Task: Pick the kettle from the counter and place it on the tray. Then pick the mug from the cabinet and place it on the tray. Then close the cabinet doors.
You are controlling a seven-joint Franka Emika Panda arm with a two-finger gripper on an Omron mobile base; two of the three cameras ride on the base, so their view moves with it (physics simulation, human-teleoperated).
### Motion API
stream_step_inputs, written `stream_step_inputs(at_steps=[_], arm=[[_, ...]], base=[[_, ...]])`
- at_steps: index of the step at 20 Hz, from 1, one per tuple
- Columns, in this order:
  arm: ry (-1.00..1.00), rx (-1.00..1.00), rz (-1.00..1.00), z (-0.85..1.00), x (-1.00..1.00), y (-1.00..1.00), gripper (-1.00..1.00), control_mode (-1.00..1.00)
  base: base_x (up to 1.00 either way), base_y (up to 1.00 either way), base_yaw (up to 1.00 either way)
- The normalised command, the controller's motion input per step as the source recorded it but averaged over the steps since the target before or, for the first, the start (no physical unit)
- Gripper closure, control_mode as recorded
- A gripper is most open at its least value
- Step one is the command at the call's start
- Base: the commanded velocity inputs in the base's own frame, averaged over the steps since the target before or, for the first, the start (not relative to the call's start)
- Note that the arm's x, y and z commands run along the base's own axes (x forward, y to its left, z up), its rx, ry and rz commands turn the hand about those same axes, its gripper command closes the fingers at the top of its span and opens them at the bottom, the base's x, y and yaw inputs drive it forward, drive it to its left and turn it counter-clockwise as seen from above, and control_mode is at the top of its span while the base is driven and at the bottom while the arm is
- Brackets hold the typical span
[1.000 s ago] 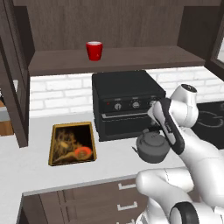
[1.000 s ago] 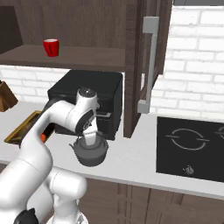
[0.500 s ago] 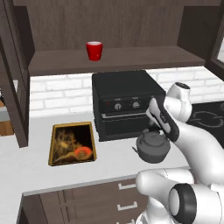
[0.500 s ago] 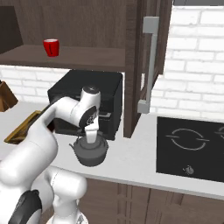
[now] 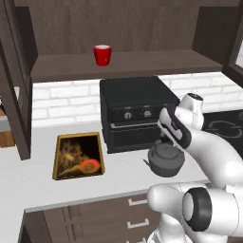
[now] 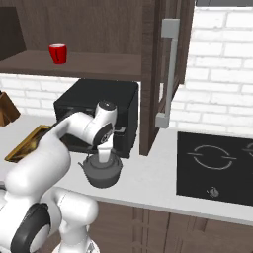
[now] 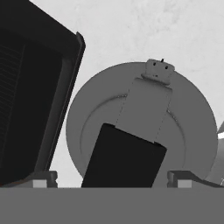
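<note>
Gripper [image 7: 111, 177] spread wide, poised over kettle [image 7: 142, 127], empty.

Matt grey metal kettle [image 5: 165, 160], dark wood cabinet [image 5: 128, 28].

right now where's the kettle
The kettle sits on the counter just before the black oven, right of the tray, with the open gripper directly above it.

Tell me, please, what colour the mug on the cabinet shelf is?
Bright red mug, clearest in the left base view.
</note>
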Motion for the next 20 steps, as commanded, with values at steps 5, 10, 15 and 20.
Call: stream_step_inputs(at_steps=[5,10,15,20], arm=[[0.03,0.08,0.0,-0.02,0.23,-0.08,-1.0,-1.0],[0.03,0.03,0.0,-0.19,0.03,-0.02,1.0,-1.0],[0.0,0.0,-0.02,-0.23,-0.03,0.0,1.0,-1.0],[0.0,-0.01,0.0,-0.11,-0.01,0.0,1.0,-1.0]], base=[[0.0,0.0,0.0],[0.0,0.0,0.0],[0.0,0.0,0.0],[0.0,0.0,0.0]])
